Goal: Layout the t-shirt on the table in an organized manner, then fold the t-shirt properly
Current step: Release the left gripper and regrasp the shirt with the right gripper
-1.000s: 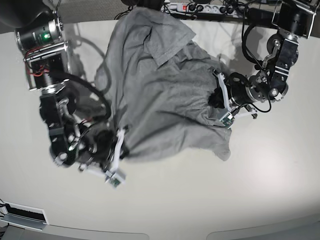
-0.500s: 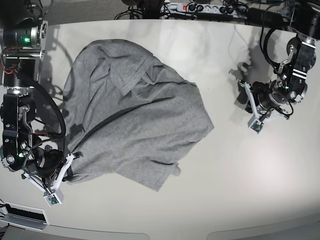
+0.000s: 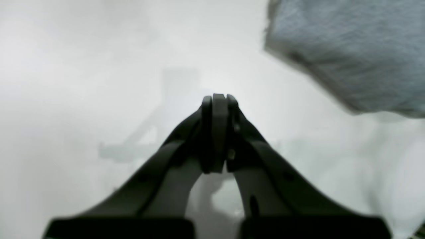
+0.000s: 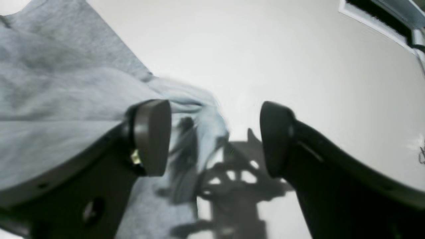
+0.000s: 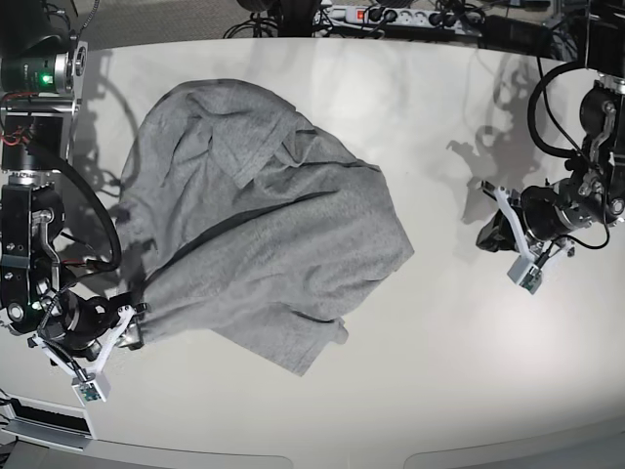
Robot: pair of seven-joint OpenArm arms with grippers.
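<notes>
The grey t-shirt (image 5: 254,234) lies rumpled, plain side up, on the left half of the off-white table (image 5: 439,391). At the shirt's lower left corner, my right gripper (image 5: 130,327) stands open. In the right wrist view the right gripper (image 4: 212,139) has its jaws wide apart, and a loose corner of the t-shirt (image 4: 66,86) lies on the table between them, touching neither pad. My left gripper (image 5: 493,233) is shut and empty over bare table far to the shirt's right. In the left wrist view the left gripper (image 3: 217,99) shows closed tips, with the t-shirt's edge (image 3: 348,49) at upper right.
A power strip (image 5: 391,15) with cables lies along the table's back edge. A white box (image 5: 44,420) sits off the front left corner. The table's curved front edge (image 5: 332,459) runs along the bottom of the base view.
The shirt was pulled to the left and settled flatter. My right gripper has opened and let go of its corner. My left arm has drawn away to the right, shut and empty.
</notes>
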